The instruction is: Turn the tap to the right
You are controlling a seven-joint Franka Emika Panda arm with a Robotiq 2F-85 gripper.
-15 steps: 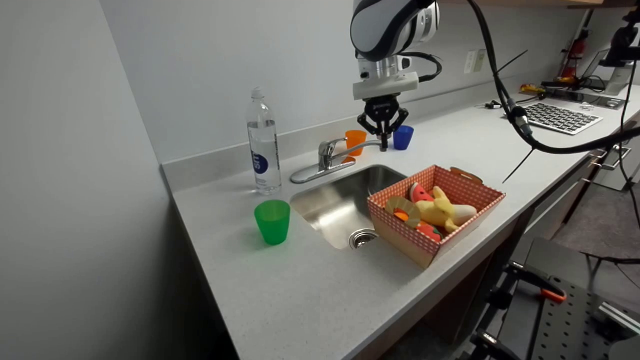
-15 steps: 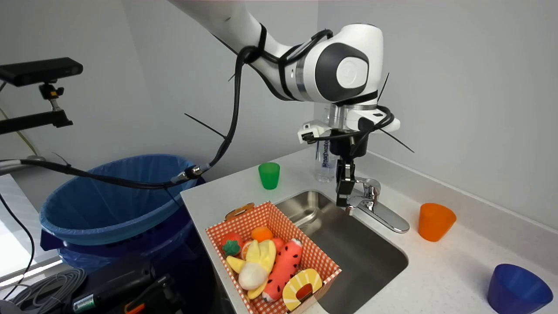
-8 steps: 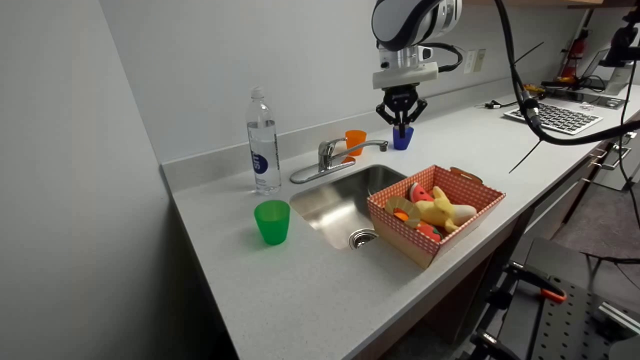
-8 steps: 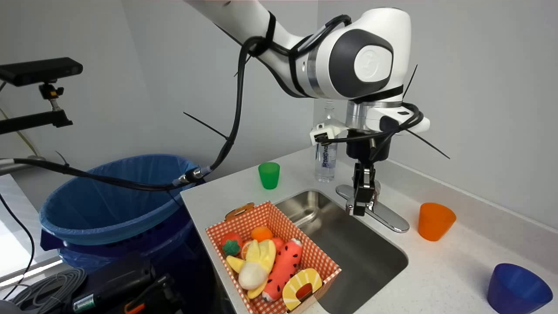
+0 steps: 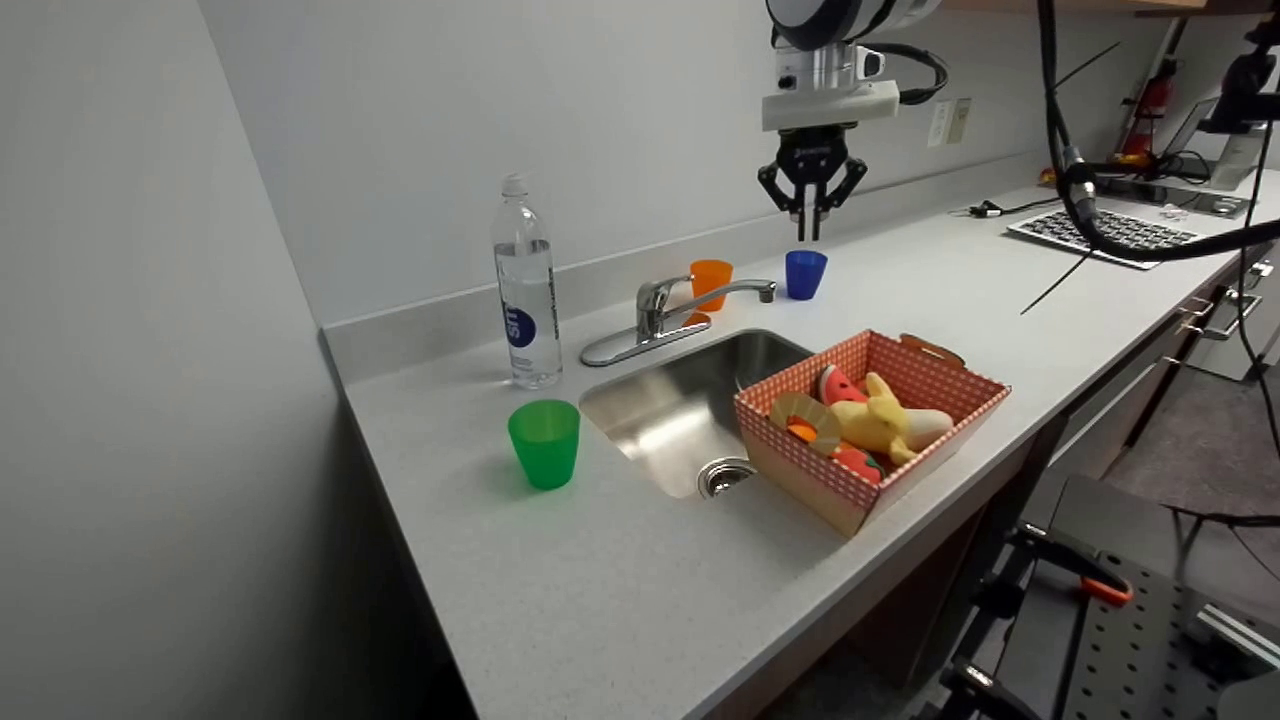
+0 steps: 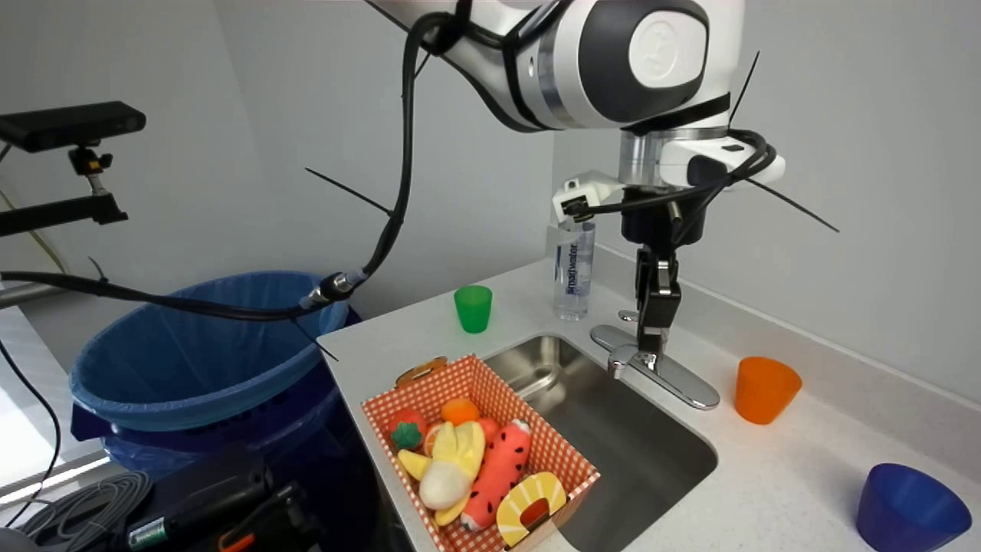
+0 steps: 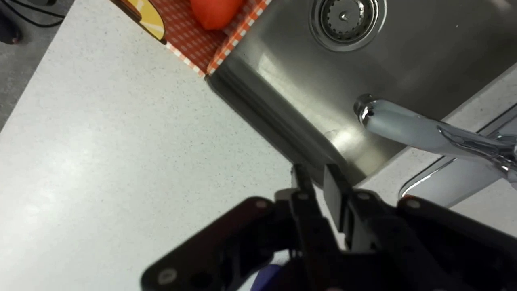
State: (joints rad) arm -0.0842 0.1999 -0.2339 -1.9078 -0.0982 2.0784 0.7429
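In an exterior view we see the bottle [image 5: 527, 310] well left of the fingers [image 5: 801, 228], the tap [image 5: 651, 312] lower left, the orange cup [image 5: 711, 276] behind its spout [image 5: 730, 289]; the fingers are slightly spread, the blue cup [image 5: 805, 275] below, perhaps farther back.

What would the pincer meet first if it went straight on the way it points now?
Probably the countertop or the adjoining end edge of the sink; the wrist view shows the pincer near that border, but depth is unclear. The tap looks off to the side.
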